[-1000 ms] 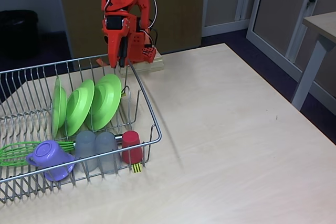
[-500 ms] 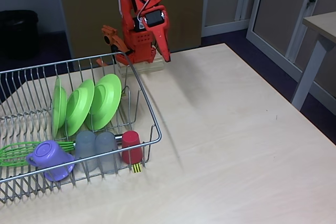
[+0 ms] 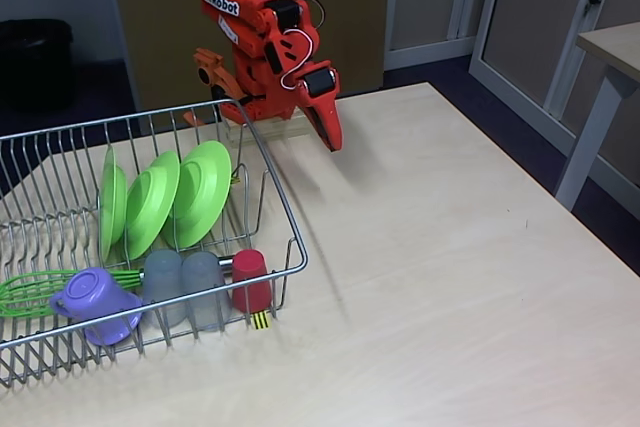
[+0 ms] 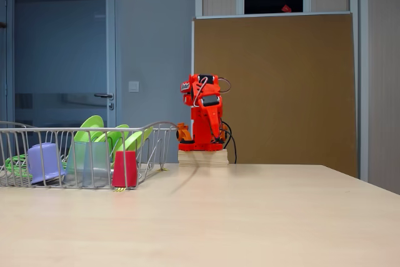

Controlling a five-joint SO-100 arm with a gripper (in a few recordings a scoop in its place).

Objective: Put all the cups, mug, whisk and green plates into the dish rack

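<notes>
The silver wire dish rack [image 3: 283, 209] [image 4: 164, 124] stands at the left. Three green plates [image 3: 198, 194] [image 4: 89, 126] stand upright between its prongs. Along its front lie the purple mug [image 3: 94, 303] [image 4: 44, 161], two grey cups [image 3: 163, 283] [image 4: 84, 161] and a red cup [image 3: 250, 281] [image 4: 125, 168]. The whisk [image 3: 28, 288] [image 4: 14, 164] lies behind them with its green loops at the left. My orange gripper [image 3: 331, 134] hangs shut and empty over the table, to the right of the rack's back corner, clear of everything.
The arm stands on a wooden block [image 3: 287, 127] [image 4: 203, 156] at the table's back edge. A yellow-and-black tag [image 3: 260, 320] marks the rack's front corner. The light tabletop [image 3: 450, 247] stretches right of the rack. Another table [image 3: 610, 47] stands at the far right.
The arm has swung from above the rack's back corner to the right and folded down. The gripper now points down over the table. The items in the rack have not moved.
</notes>
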